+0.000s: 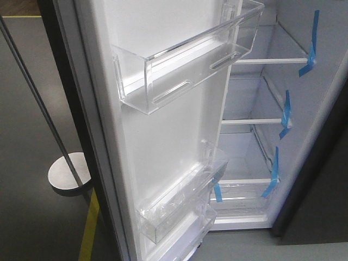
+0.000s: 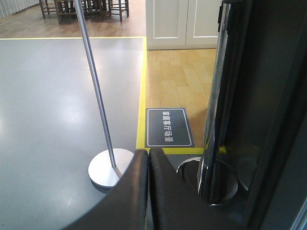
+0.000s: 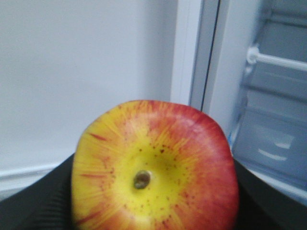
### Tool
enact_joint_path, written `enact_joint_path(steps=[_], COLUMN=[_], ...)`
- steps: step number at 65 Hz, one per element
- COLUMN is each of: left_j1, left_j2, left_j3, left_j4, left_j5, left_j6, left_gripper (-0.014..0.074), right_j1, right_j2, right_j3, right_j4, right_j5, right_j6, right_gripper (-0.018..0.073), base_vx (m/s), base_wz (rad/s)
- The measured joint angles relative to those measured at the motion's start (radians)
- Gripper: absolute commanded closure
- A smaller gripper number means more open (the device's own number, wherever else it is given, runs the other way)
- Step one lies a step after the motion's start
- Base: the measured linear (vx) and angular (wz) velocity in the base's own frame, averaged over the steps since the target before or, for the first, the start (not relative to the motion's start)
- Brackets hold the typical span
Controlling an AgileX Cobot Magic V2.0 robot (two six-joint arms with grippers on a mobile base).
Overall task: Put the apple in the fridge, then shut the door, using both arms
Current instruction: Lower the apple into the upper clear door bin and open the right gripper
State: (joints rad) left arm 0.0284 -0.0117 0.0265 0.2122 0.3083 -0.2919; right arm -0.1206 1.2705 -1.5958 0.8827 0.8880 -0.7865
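The apple [image 3: 153, 167], red with a yellow patch around its stem dimple, fills the lower part of the right wrist view. My right gripper [image 3: 154, 199] is shut on it, with a black finger [image 3: 33, 203] showing on either side. The fridge [image 1: 261, 136] stands open, white inside with glass shelves and blue tape [image 1: 310, 51]. Its door [image 1: 163, 141] is swung wide on the left, its clear bins [image 1: 185, 60] facing me. White lining [image 3: 86, 72] lies close behind the apple. My left gripper [image 2: 148, 153] is shut with nothing in it, low beside the door's dark outer side [image 2: 268, 110].
A thin stanchion pole with a round metal base [image 1: 68, 174] stands on the grey floor left of the door, also seen from the left wrist as a base [image 2: 109, 167]. A chrome post [image 2: 213, 120] rises by the door. Yellow floor tape [image 1: 89, 228] and a floor sign [image 2: 168, 127] lie nearby.
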Motion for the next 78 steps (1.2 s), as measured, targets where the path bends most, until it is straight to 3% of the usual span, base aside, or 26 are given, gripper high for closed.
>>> enact_joint_path(steps=[15, 30, 37, 46, 64, 78], left_j1=[0.000, 0.000, 0.000, 0.000, 0.000, 0.000], left_j2=[0.000, 0.000, 0.000, 0.000, 0.000, 0.000], left_j3=[0.000, 0.000, 0.000, 0.000, 0.000, 0.000], left_j4=[0.000, 0.000, 0.000, 0.000, 0.000, 0.000], left_j5=[0.000, 0.000, 0.000, 0.000, 0.000, 0.000], left_j6=[0.000, 0.000, 0.000, 0.000, 0.000, 0.000], left_gripper=[0.0601, 0.0601, 0.0601, 0.0601, 0.0601, 0.0601], right_j1=[0.159, 0.331, 0.378, 0.412, 0.435, 0.435], right_j2=[0.226, 0.383, 0.432, 0.472, 0.484, 0.484], right_j3=[-0.317, -0.456, -0.465, -0.465, -0.466, -0.468], right_j4=[-0.038, -0.319, -0.405, -0.430, -0.457, -0.467], right_j5=[0.068, 0.098, 0.102, 0.112, 0.119, 0.127], right_j6=[0.029, 0.199, 0.231, 0.239, 0.291, 0.294], right_gripper=[0.0468, 0.0431, 0.0393, 0.0296, -0.0024, -0.0065], base_vx=[0.00, 0.00, 0.00, 0.00, 0.00, 0.00], base_wz=[0.00, 0.00, 0.00, 0.00, 0.00, 0.00])
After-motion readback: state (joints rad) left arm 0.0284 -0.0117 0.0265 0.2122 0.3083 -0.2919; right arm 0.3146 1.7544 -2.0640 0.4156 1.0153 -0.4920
